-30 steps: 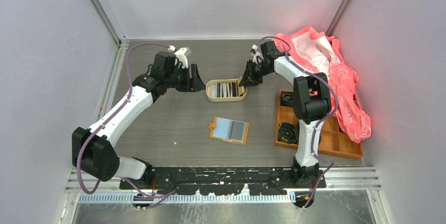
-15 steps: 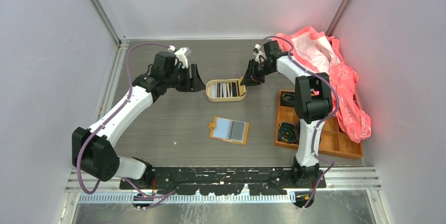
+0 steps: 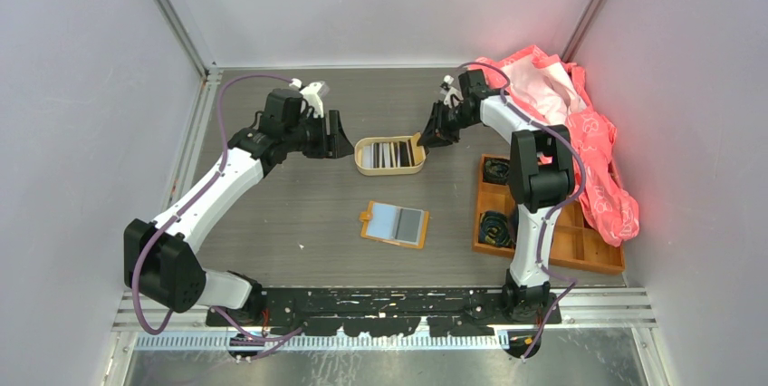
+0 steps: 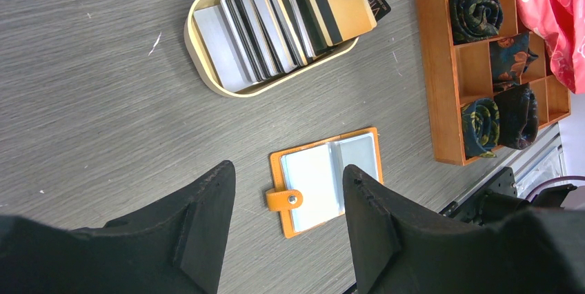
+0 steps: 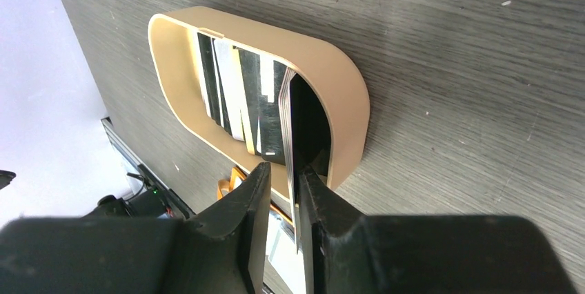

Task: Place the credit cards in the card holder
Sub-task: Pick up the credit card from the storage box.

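The card holder (image 3: 394, 223) lies open on the bench (image 3: 272, 205), just on the arm-base side of the oval tin (image 3: 389, 156). Its long axis runs left-right and its snap tab points left. At the tin's right end, the right end effector (image 5: 285, 171) is slightly open around a tan credit card (image 4: 347, 5). Left of the tin, the left end effector (image 3: 337, 139) hangs spread apart and empty.

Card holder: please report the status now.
Left gripper open. Right gripper slightly open around a card at the tin's end. Card holder lies open, nothing on it.
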`<control>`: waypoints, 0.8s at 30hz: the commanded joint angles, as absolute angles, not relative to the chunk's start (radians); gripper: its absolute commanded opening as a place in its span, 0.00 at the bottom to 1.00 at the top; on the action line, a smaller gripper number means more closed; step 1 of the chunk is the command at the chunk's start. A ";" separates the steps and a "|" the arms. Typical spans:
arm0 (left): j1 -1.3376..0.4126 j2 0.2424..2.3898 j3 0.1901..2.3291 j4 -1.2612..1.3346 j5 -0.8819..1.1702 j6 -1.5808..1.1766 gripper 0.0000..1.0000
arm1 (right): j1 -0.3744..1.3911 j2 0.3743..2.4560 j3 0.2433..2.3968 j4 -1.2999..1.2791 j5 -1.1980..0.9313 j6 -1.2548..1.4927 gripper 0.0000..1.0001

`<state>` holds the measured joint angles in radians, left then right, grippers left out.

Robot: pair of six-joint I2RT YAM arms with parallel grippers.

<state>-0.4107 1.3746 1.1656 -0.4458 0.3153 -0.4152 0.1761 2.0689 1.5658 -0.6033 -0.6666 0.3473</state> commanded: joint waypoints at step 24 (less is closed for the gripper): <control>-0.405 1.357 1.192 -0.411 0.337 -0.416 0.59 | 0.146 2.049 1.569 -0.630 -0.710 0.333 0.21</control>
